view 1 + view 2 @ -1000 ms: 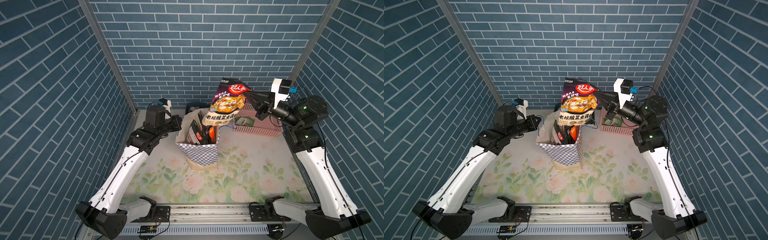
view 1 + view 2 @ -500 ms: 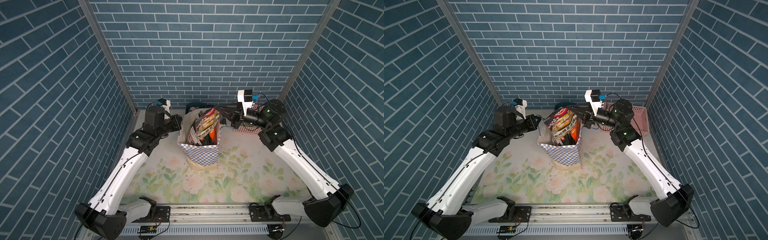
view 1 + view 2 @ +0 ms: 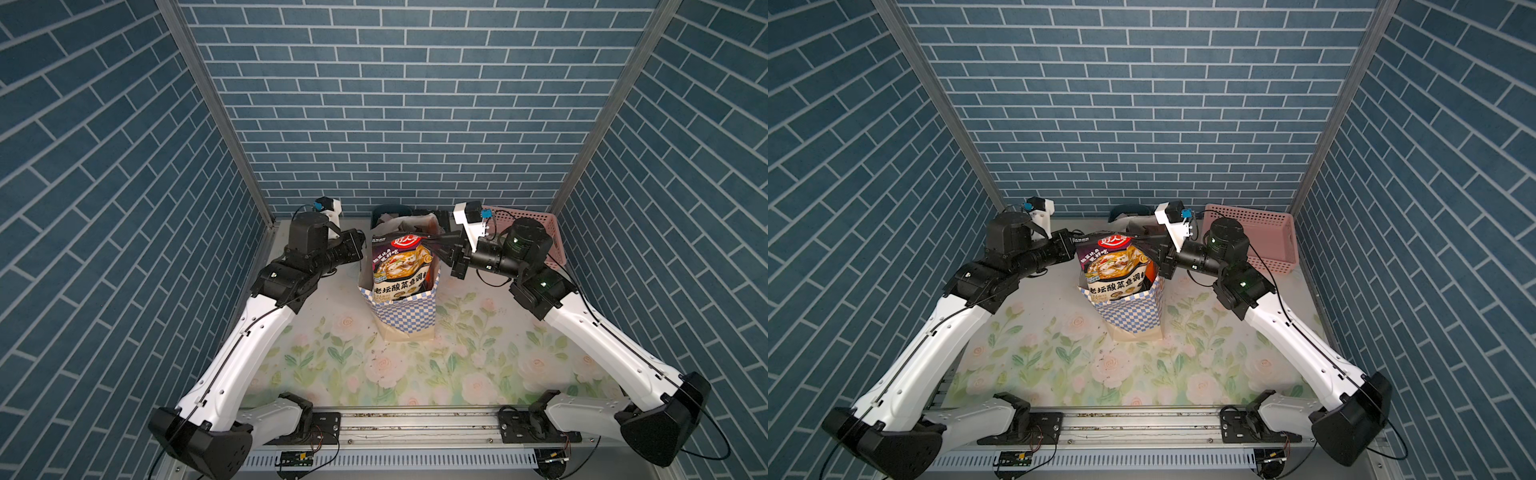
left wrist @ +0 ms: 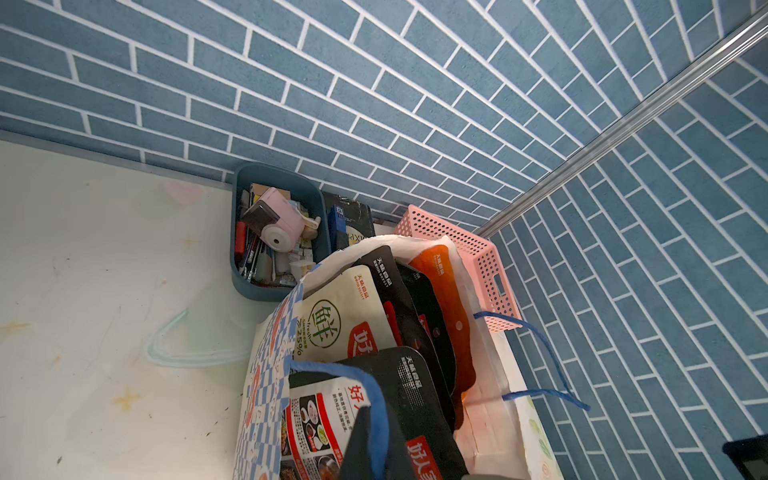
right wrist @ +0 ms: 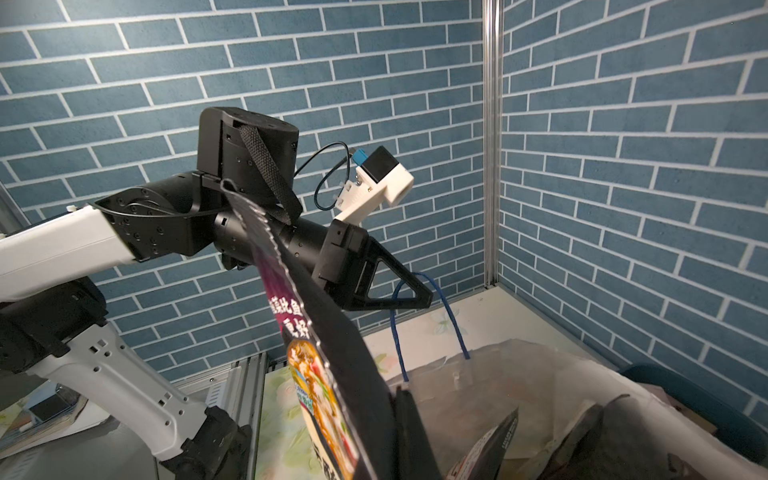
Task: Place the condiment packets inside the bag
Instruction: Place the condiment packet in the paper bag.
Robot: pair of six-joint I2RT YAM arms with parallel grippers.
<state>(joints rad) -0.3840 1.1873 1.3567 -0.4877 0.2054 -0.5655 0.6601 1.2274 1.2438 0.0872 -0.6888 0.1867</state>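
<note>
The checkered bag (image 3: 405, 311) (image 3: 1129, 313) stands upright mid-table. A dark purple condiment packet (image 3: 401, 268) (image 3: 1115, 270) stands at its front wall, lower part inside, top edge pinched by my shut right gripper (image 3: 432, 241) (image 3: 1142, 239) (image 5: 395, 432). In the right wrist view the packet (image 5: 332, 365) runs edge-on beside a finger (image 5: 409, 432). My left gripper (image 3: 363, 245) (image 4: 376, 436) is shut on the bag's blue cord handle (image 4: 380, 415) (image 5: 453, 324) at the left rim. Cream-white (image 4: 336, 320), black (image 4: 415, 395) and orange (image 4: 449, 299) packets stand inside.
A dark teal bin (image 4: 245, 266) (image 3: 384, 210) of small odds and ends sits against the back wall behind the bag. A pink perforated basket (image 3: 548, 232) (image 3: 1266, 232) stands at the back right, behind my right arm. Brick-pattern walls close in three sides.
My right gripper has come down from high above the bag and lowered the purple packet into its mouth. The left arm has stayed on the handle.
</note>
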